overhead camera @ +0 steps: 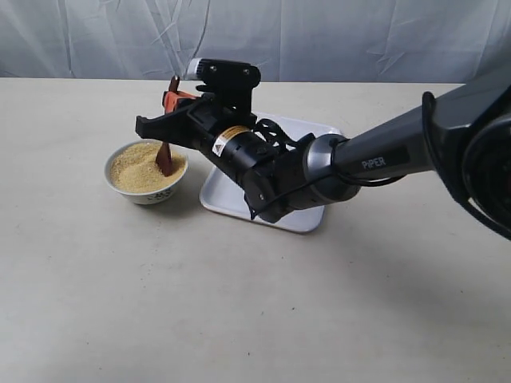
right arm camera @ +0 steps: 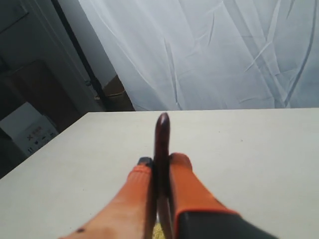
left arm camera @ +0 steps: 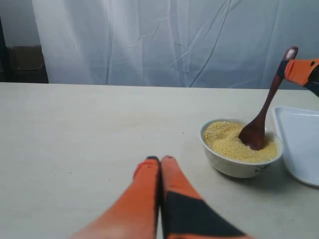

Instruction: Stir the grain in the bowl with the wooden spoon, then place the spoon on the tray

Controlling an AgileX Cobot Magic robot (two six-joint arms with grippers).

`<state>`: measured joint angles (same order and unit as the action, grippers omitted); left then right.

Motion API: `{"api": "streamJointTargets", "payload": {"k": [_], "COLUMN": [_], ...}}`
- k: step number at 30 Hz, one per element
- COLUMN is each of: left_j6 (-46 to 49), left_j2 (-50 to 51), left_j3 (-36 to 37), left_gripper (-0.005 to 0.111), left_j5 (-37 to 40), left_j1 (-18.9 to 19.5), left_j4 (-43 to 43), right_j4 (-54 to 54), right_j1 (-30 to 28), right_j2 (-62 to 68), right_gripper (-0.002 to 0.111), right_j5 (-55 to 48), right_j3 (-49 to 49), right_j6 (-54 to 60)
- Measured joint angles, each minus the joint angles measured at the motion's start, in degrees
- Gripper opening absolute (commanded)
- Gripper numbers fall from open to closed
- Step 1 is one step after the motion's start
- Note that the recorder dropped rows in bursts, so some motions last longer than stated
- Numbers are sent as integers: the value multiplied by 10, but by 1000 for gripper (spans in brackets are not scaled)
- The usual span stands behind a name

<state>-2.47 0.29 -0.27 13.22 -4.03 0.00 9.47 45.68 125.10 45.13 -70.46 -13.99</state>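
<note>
The small white bowl [overhead camera: 146, 172] [left arm camera: 240, 148] holds a mound of yellow-tan grain [overhead camera: 137, 171] [left arm camera: 230, 140]. The dark wooden spoon [overhead camera: 166, 155] [left arm camera: 259, 122] [right arm camera: 162, 137] stands tilted with its oval end dug into the grain. My right gripper [overhead camera: 174, 97] [right arm camera: 160, 160] is shut on the spoon's handle near its top, above the bowl. The white tray [overhead camera: 227, 198] [left arm camera: 301, 144] lies just beside the bowl, partly hidden under the right arm. My left gripper [left arm camera: 160, 159] is shut and empty, high over the table a short way from the bowl; the exterior view does not show it.
The beige table [overhead camera: 239, 303] spreads around the bowl and tray. A wrinkled pale curtain [overhead camera: 319, 36] hangs along its far edge. In the right wrist view a dark area with a white box [right arm camera: 25, 127] lies beyond the table's end.
</note>
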Motion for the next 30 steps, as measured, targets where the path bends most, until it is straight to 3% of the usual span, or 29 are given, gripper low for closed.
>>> {"api": "streamJointTargets", "payload": {"k": [30], "left_j6": [0], "left_j2": [0], "left_j3": [0], "left_gripper": [0], "left_j5": [0], "left_j1": [0], "left_j4": [0], "right_j4": [-61], "right_j1": [21], "right_j2": [-40], "right_gripper": [-1], "right_j5": [-25], "right_j3": [0], "right_j6": [-17]}}
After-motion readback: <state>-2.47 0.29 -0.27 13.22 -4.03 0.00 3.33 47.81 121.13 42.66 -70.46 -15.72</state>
